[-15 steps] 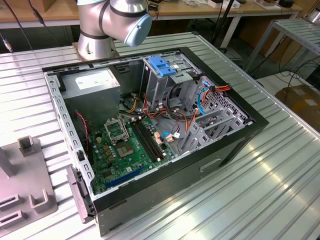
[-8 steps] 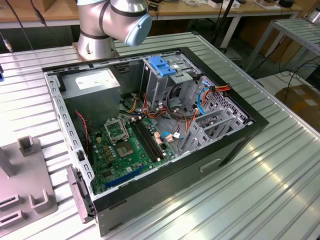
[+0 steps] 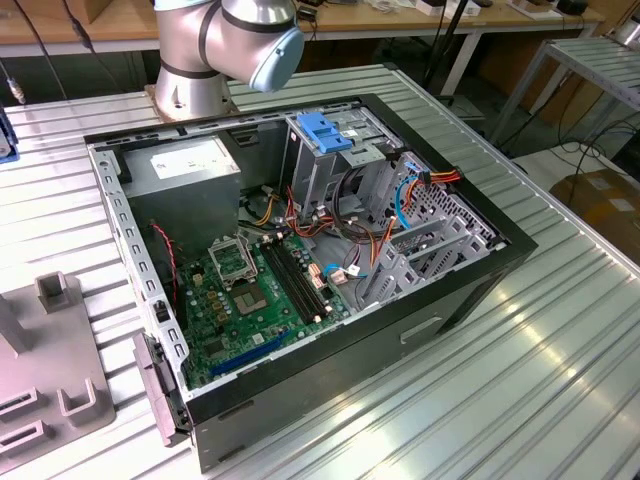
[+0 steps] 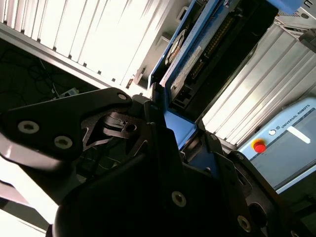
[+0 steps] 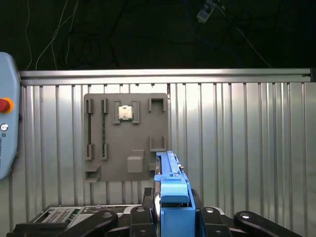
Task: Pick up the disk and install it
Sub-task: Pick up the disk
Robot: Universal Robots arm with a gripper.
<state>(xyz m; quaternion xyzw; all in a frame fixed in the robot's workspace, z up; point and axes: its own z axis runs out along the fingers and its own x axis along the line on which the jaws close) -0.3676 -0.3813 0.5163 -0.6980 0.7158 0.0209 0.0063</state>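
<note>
Disk over table: the disk (image 5: 170, 180) sits in the gripper (image 5: 173, 210), edge-on to the first wrist view. It is up off the ribbed metal table (image 5: 247, 148) as far as that view tells.
Computer case: the computer case (image 3: 450, 300) lies open-sided on the table in the exterior view. A metal cage (image 3: 325, 135) with a blue handle stands inside it among loose cables (image 3: 400, 200).
Grey plate: the plate (image 5: 123, 143) is a slotted holder lying flat on the table beyond the disk's far edge. A small square chip (image 5: 125, 112) sits in one of its pockets.
Disk handling: it looks like a stiff metal slab, probably hefty for its size. Its smooth faces could slip. The thin blue frame (image 4: 178, 126) round its edges looks like the weaker part, and the connector (image 4: 215, 44) along one end looks easy to damage. It is best kept from knocks.
Where to hold: my judgement is across the two broad flat faces, near one end and away from the connector.
Gripper: it is closed down to the disk's thickness, with its fingers (image 5: 148, 197) against either face, so it is clamped on the disk. It touches nothing else that I can see.
</note>
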